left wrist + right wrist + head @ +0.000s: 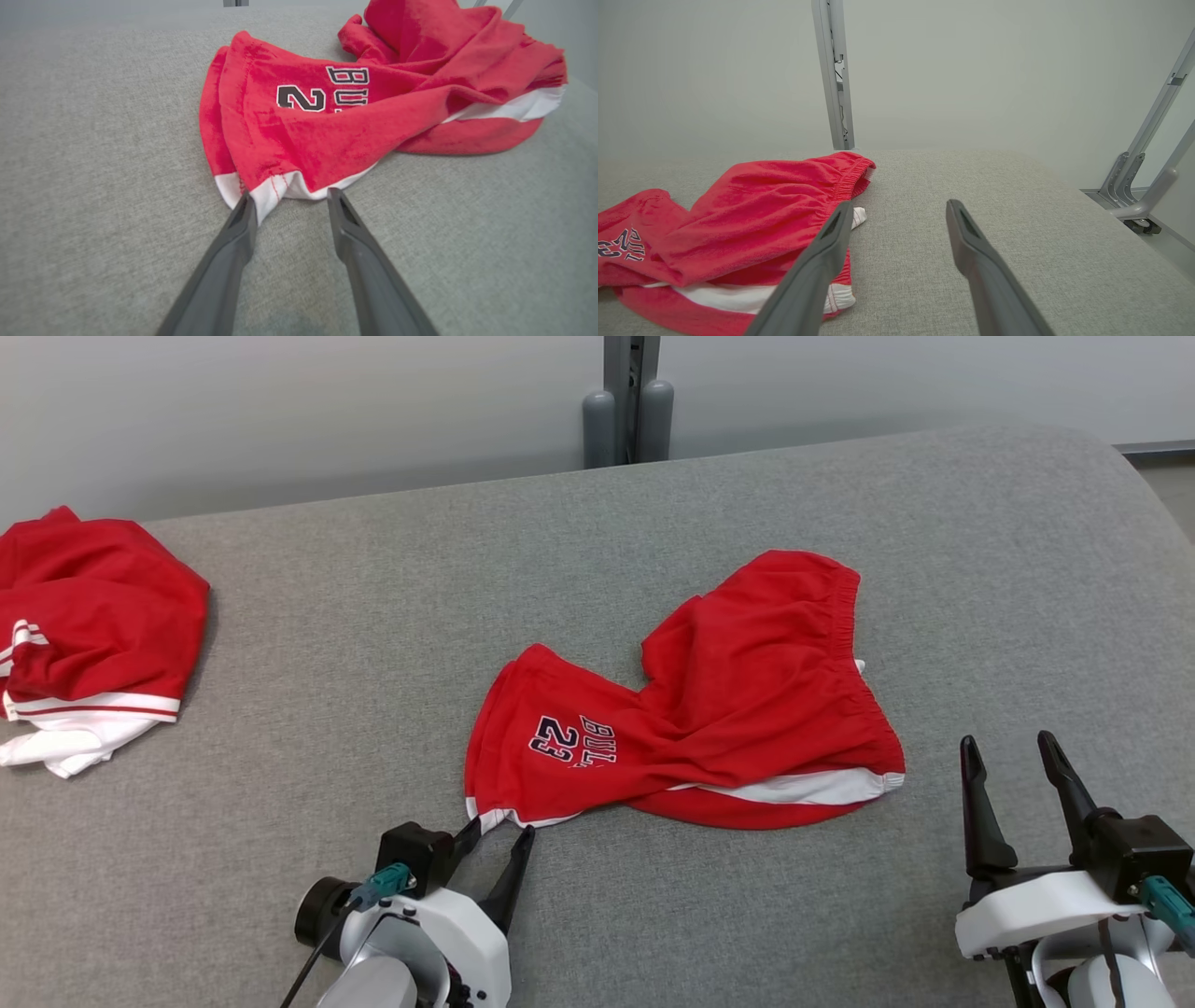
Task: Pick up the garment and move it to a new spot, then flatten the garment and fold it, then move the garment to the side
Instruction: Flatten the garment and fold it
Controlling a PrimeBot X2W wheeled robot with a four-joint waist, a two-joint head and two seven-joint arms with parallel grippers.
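**Fig.** Red jersey shorts with white hem trim and navy "23" lettering [709,709] lie crumpled and twisted at the middle of the grey fabric-covered bench [373,616]. The left claw [502,829], jaws apart, straddles the near white hem corner without pinching it. The right claw [1006,740] is spread and empty, near the shorts' right side. Judged stage: flattening not yet achieved; folding and moving aside are also left. A second red-and-white garment [93,607] lies well apart at the bench's left.

Red shorts [747,709] carry dark, white-edged print on their left leg; seen from the head camera it lies sideways; the number 23 [553,739] reads clearly; just right of it, block letters [597,744] begin BUL, the rest lost in a crease; the left wrist camera shows 2 and BU sideways too.
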